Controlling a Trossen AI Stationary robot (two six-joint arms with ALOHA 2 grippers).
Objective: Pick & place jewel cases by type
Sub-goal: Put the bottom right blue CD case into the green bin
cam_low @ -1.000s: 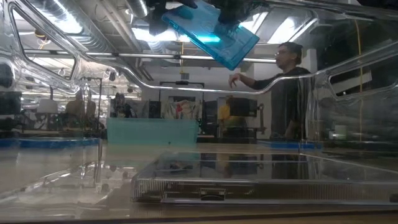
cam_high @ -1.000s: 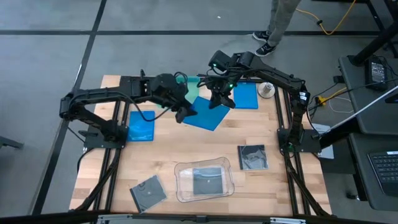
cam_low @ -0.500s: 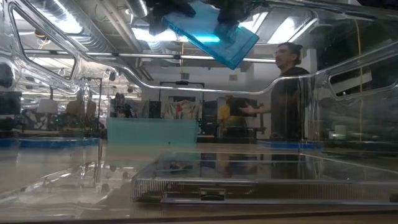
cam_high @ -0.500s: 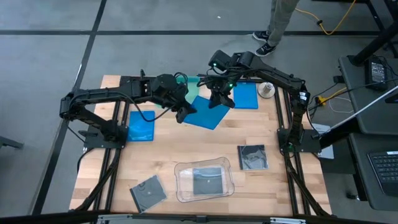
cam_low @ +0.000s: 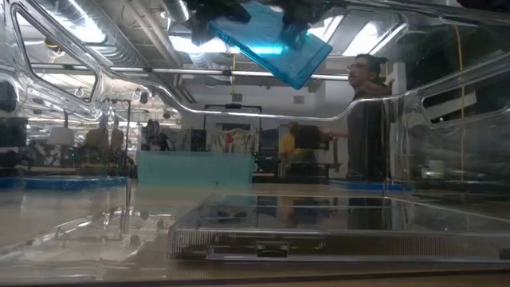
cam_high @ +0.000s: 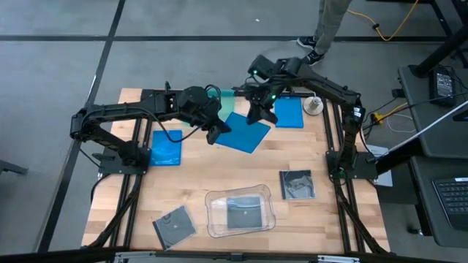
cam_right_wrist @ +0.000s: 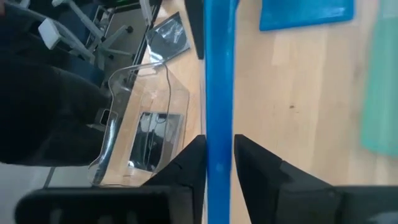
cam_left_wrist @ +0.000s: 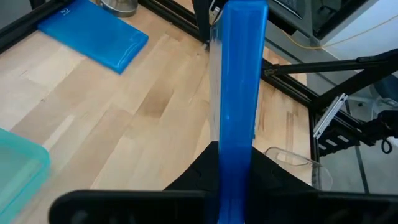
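A bright blue jewel case (cam_high: 245, 134) hangs tilted in the air over the table's far middle. It shows edge-on in both wrist views (cam_left_wrist: 239, 93) (cam_right_wrist: 217, 93) and high up in the low view (cam_low: 271, 40). My left gripper (cam_high: 218, 133) is shut on its left end. My right gripper (cam_high: 260, 115) is open, with its fingers on either side of the case's far right edge. Two more blue cases lie flat on the table, one at the left (cam_high: 167, 146) and one at the far right (cam_high: 288, 112). My left gripper pinches the held case's left end (cam_left_wrist: 233, 146) between its two fingers, which come slanting down from the table's left. The case sticks out beyond the fingers, lifted clear and tilted. My right gripper's fingers (cam_right_wrist: 261, 165) flank the case's far right edge (cam_right_wrist: 217, 149). A sliver of gap shows beside one finger, and I cannot tell whether the other touches.
A teal tray (cam_high: 228, 102) sits at the far edge behind the arms. A clear tray (cam_high: 240, 212) with a dark case inside stands near the front. Dark cases lie at front left (cam_high: 175, 226) and right (cam_high: 297, 184). A small round object (cam_high: 313, 106) sits far right. A person (cam_low: 370, 119) stands beyond the table.
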